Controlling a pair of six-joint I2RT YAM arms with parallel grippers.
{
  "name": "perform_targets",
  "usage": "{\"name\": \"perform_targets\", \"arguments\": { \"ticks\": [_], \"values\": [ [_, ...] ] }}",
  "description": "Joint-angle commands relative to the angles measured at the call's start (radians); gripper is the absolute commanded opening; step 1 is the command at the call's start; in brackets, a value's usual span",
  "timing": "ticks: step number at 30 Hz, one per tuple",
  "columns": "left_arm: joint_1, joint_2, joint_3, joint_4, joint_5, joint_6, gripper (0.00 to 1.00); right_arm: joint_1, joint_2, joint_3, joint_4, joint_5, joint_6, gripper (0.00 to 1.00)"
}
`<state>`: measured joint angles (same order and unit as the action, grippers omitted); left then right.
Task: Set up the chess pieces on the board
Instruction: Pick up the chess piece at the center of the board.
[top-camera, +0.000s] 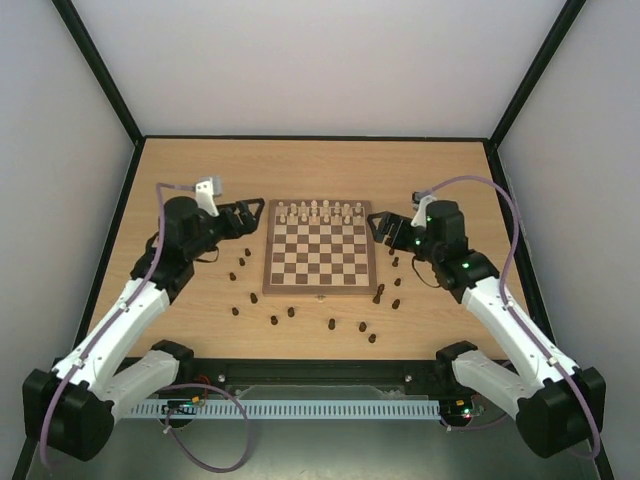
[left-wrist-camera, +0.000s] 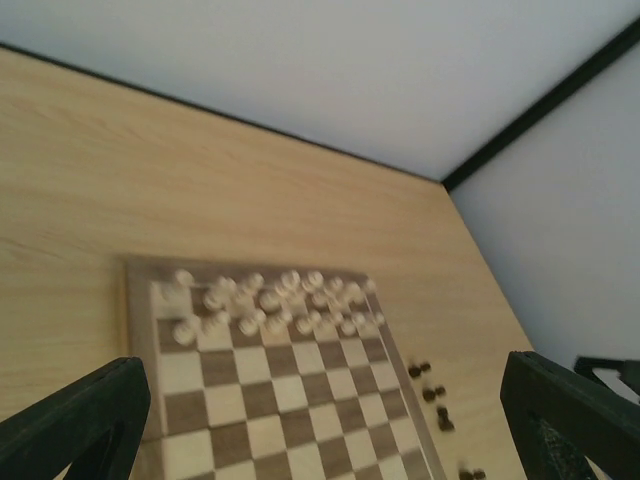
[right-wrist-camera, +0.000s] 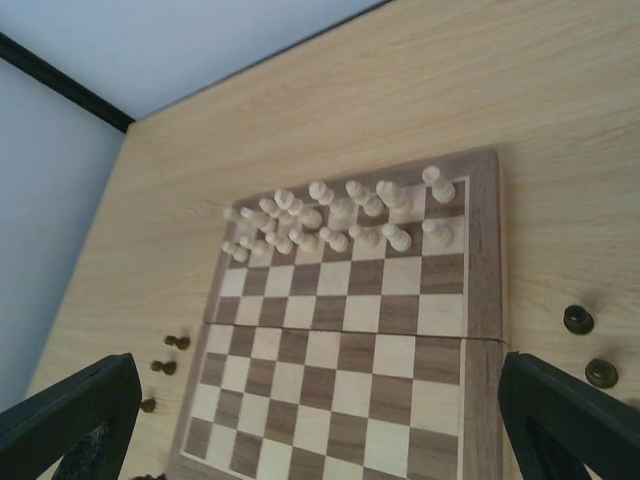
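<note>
Flanking board (top-camera: 320, 266) side edges: left gripper (top-camera: 257, 217), right gripper (top-camera: 377, 228), jaws wide.

In the left wrist view the board (left-wrist-camera: 290, 400) was blurred and cut off by the lower edge; the pale chessmen (left-wrist-camera: 262, 300) could not be told apart. From above, the chess pieces (top-camera: 291, 312) were too small to be identified by kind.
</note>
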<state>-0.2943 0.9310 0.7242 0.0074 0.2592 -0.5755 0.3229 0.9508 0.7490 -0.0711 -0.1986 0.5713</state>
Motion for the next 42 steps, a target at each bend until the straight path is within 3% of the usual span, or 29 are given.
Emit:
{"name": "perform_targets", "arguments": {
  "ticks": [1,7,14,16,28,42],
  "values": [
    [-0.063,0.066,0.005,0.032,0.007,0.017,0.99,0.066,0.035,0.006,-0.077,0.224,-0.062,0.99],
    [-0.081,0.179,0.006,0.044,-0.031,0.019,0.99,0.067,0.140,0.025,-0.088,0.407,-0.081,0.99],
    [-0.084,0.147,-0.051,0.002,-0.258,0.039,0.99,0.068,0.383,0.129,-0.130,0.478,-0.098,0.96],
    [-0.083,0.134,-0.080,0.014,-0.324,0.017,0.99,0.067,0.426,0.131,-0.116,0.458,-0.097,0.92],
    [-0.085,0.143,-0.105,0.005,-0.343,-0.021,0.99,0.069,0.531,0.116,-0.095,0.460,-0.112,0.60],
    [-0.089,0.231,-0.099,0.025,-0.354,0.006,0.99,0.069,0.678,0.185,-0.081,0.497,-0.126,0.44]
  ]
}}
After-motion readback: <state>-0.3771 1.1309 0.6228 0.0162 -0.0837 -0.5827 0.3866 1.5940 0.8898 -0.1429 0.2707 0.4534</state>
